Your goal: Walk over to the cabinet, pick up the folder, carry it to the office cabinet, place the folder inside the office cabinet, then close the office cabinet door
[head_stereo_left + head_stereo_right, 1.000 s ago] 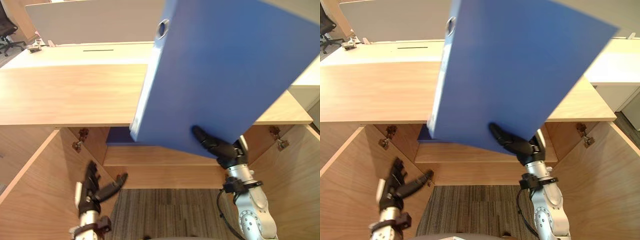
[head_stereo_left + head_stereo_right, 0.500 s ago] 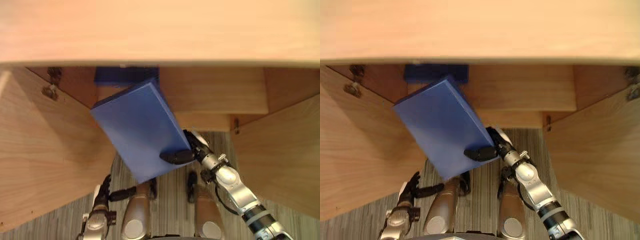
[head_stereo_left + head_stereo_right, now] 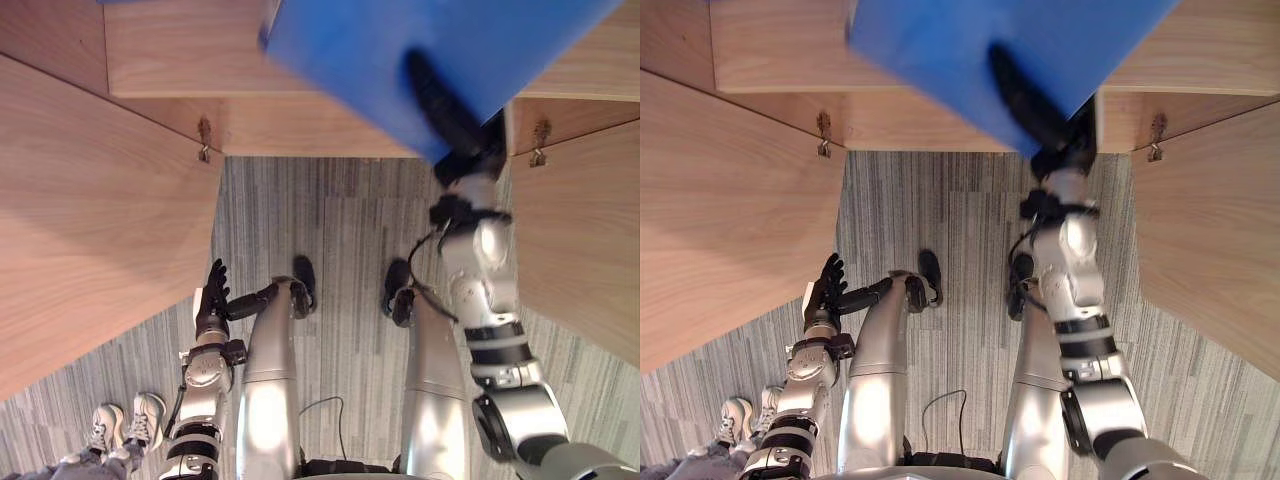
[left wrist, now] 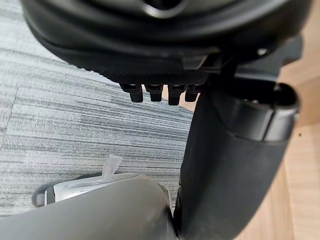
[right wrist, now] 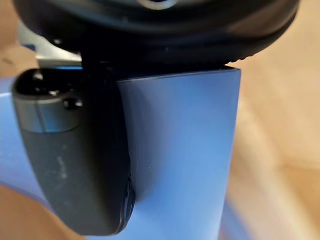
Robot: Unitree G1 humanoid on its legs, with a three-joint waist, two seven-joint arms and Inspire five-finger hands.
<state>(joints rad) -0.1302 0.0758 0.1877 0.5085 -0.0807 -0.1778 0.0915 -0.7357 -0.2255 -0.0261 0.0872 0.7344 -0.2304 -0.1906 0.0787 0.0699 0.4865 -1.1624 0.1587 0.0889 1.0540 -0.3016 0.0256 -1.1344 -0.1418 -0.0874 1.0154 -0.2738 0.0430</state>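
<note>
The blue folder (image 3: 400, 45) hangs at the open office cabinet's mouth, overlapping the wooden shelf (image 3: 180, 60). My right hand (image 3: 448, 108) is shut on its lower edge, with the thumb lying across the blue cover (image 5: 185, 150) and the other fingers hidden behind it. The right wrist view shows the thumb (image 5: 75, 160) pressed flat on the folder. My left hand (image 3: 213, 295) hangs low at my left side, open and holding nothing, fingers straight (image 3: 826, 280).
The cabinet's two wooden doors stand swung open, the left door (image 3: 90, 200) and the right door (image 3: 585, 240), each with a metal hinge on its inner edge. Striped grey carpet (image 3: 330, 230) lies between them. A person's shoes (image 3: 125, 425) stand at the lower left.
The camera has tipped down toward the floor. My right hand still holds the folder, which now overlaps the shelf front instead of being held up tilted in front of the desk top. The left hand stays low.
</note>
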